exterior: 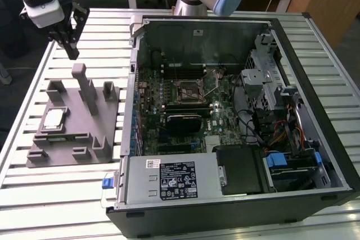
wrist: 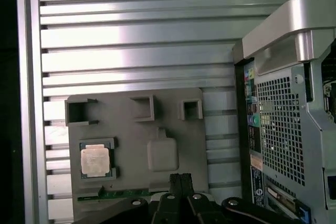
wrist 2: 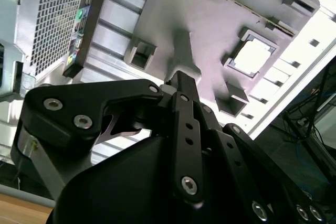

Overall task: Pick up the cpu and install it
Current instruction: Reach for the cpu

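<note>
The cpu (exterior: 53, 119) is a small square chip with a pale silver top. It lies flat in a recess of the grey plastic fixture (exterior: 79, 139) at the exterior view's left, and it shows in both wrist views (wrist 2: 253, 56) (wrist: 95, 160). My gripper (exterior: 71, 51) hangs well above the fixture's far end, apart from the chip. Its two black fingers (wrist: 176, 182) are pressed together with nothing between them, and their tip (wrist 2: 181, 80) points down at the fixture's tall post.
An open computer case (exterior: 315, 54) lies to the right of the fixture on the slatted metal table (exterior: 34, 195). Its motherboard socket (exterior: 188, 89) sits near the middle. Upright posts (exterior: 84, 82) rise from the fixture. The case's rear grille (wrist: 283, 124) stands close beside the fixture.
</note>
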`<move>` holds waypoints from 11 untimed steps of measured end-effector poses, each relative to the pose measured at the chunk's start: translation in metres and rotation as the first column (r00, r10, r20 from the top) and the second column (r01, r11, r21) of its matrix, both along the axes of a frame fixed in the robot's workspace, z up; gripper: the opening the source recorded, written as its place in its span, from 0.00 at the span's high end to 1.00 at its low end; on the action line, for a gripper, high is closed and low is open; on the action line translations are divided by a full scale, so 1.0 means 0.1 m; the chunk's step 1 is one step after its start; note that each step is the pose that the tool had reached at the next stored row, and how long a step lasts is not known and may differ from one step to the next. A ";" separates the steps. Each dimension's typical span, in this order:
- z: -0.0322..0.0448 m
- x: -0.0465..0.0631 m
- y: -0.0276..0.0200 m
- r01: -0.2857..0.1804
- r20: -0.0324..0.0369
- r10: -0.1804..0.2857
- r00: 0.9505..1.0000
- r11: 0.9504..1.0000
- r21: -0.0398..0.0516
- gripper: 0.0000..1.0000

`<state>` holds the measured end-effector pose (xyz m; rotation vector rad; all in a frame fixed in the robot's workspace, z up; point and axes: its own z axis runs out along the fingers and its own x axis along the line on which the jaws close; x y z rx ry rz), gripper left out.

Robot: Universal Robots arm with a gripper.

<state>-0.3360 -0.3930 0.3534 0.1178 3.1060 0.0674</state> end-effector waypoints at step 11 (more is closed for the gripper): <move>-0.113 -0.22 0.005 0.000 0.000 0.000 1.000 1.000 0.000 0.89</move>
